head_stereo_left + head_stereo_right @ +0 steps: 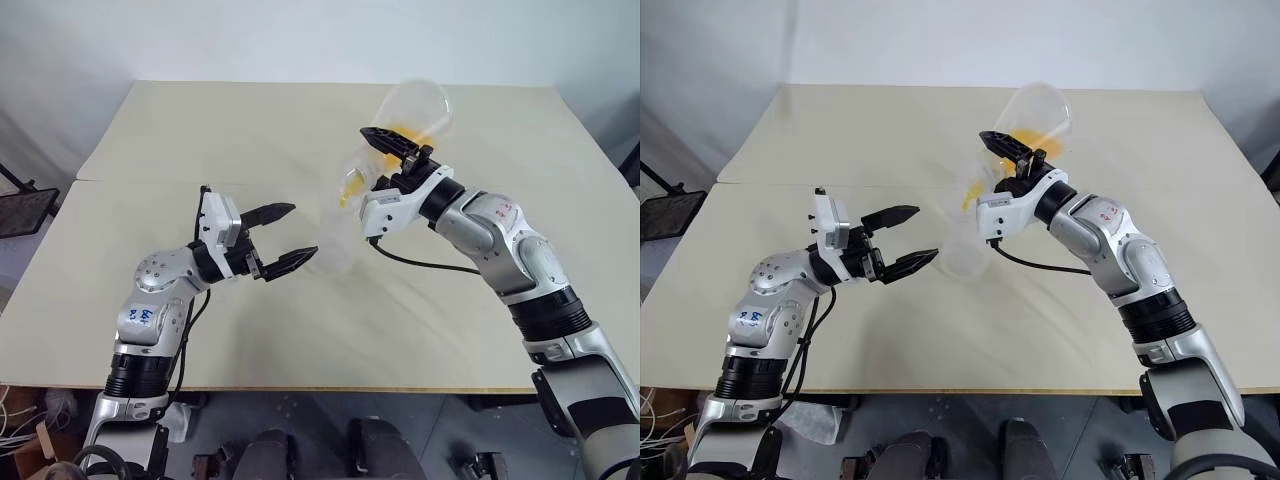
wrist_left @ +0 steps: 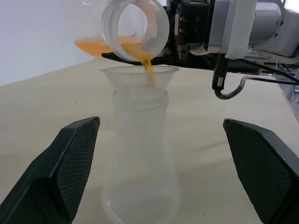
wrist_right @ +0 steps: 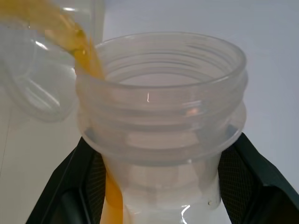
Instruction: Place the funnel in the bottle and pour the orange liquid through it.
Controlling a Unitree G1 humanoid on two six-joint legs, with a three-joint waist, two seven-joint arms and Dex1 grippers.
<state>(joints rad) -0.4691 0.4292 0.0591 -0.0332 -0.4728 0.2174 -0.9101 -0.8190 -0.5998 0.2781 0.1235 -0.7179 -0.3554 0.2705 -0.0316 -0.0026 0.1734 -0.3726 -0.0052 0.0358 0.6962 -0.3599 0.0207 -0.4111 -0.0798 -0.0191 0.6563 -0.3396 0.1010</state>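
Observation:
The frosted bottle [image 1: 338,248] stands upright on the table with the clear funnel [image 2: 140,77] seated in its neck. My right gripper [image 1: 396,152] is shut on the neck of a clear flask [image 1: 412,104], which is tipped over above the funnel. Orange liquid [image 2: 96,45] lies in the tilted flask, and a thin stream [image 2: 148,67] falls from its mouth into the funnel. In the right wrist view the flask neck [image 3: 163,116] sits between the black fingers [image 3: 88,186]. My left gripper [image 1: 303,232] is open just left of the bottle, its fingers apart from it.
The beige table [image 1: 250,130] has a seam across its left half and a front edge close to my arms. A black cable [image 1: 430,265] loops from the right wrist. A dark object [image 1: 22,210] stands off the table's left side.

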